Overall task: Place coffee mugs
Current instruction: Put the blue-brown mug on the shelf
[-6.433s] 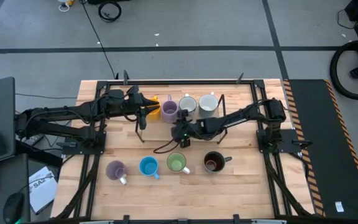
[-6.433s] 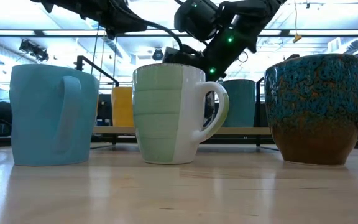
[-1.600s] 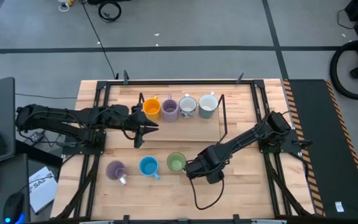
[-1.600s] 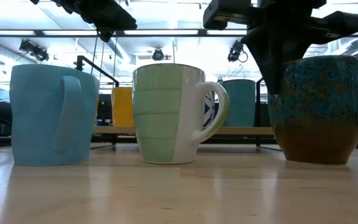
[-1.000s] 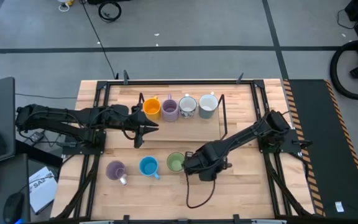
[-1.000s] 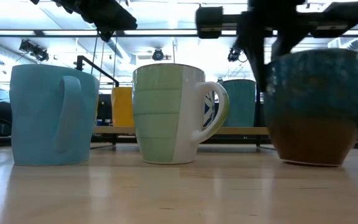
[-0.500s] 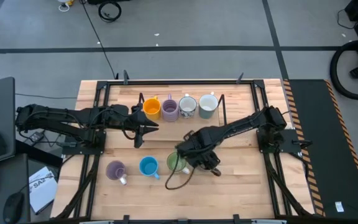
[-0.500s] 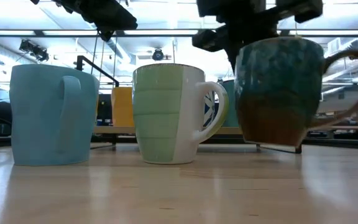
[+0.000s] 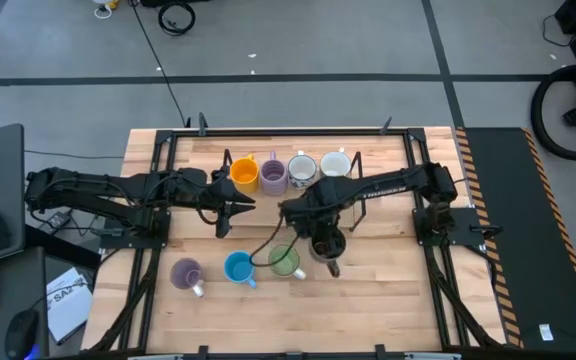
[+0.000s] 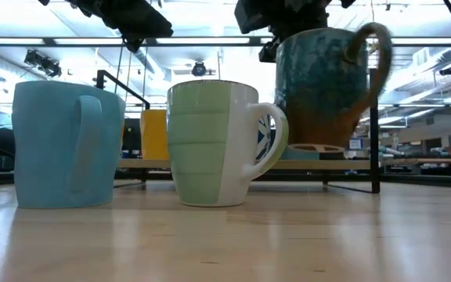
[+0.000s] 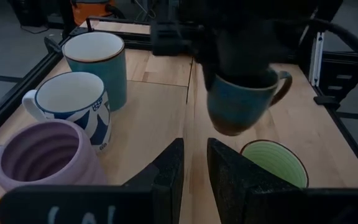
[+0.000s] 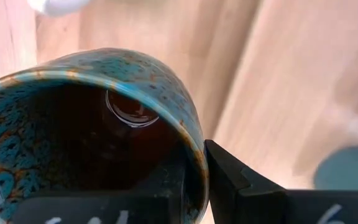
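Note:
My right gripper [image 9: 320,228] is shut on the dark brown-teal mug [image 10: 326,86], which hangs in the air right of the green mug [image 9: 286,262]. The green mug, the blue mug [image 9: 238,267] and the lavender mug [image 9: 186,273] stand on their bases in the near row. In the wire frame at the back stand the orange mug [image 9: 245,174], the purple mug [image 9: 273,177], the white patterned mug [image 11: 73,102] and the pale teal mug [image 11: 98,59]. My left gripper [image 11: 196,168] waits left of the frame, its fingers a narrow gap apart and holding nothing. My right gripper holds the dark mug by its wall at the rim [image 12: 191,140], on the side across from the handle [image 10: 370,47]. One finger is inside the mug and one finger [image 12: 241,183] outside. The fingers come from above. The mug hangs nearly upright, clear of the table.
The black wire frame [image 9: 358,190] rises around the back row, with a post right of the pale teal mug. Bare wood lies right of the green mug [image 10: 210,141] and along the near edge. Black arm frames run along both sides of the table.
My right gripper has risen with the dark mug and gone toward the far edge and the wire frame. The mug has come off the table and hangs clear. It has turned about, its handle swinging round toward the near edge.

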### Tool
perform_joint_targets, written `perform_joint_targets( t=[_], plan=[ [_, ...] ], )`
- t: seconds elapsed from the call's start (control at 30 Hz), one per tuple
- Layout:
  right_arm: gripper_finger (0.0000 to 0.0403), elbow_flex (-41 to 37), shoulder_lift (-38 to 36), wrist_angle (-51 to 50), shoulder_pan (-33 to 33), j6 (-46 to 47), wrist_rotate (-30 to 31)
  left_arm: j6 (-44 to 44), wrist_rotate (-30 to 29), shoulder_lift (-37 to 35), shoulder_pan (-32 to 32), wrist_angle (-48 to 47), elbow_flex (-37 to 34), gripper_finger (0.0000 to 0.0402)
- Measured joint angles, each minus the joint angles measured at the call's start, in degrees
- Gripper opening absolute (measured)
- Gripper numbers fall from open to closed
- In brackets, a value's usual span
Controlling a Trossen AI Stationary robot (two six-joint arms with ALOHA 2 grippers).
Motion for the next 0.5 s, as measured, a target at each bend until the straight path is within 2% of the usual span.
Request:
perform_joint_targets(
  t=[0.3, 0.5],
  plan=[
    [0.0045, 0.1, -1.8, -2.7, -6.0, 0.8, 0.2, -1.1, 0.0, 0.0, 0.0, -0.5, 0.0, 0.0077],
    [0.0045, -1.8, -1.9, -3.6, -10.8, 1.7, 3.1, -1.4, 0.0, 0.0, 0.0, -1.5, 0.0, 0.0077]
  ],
)
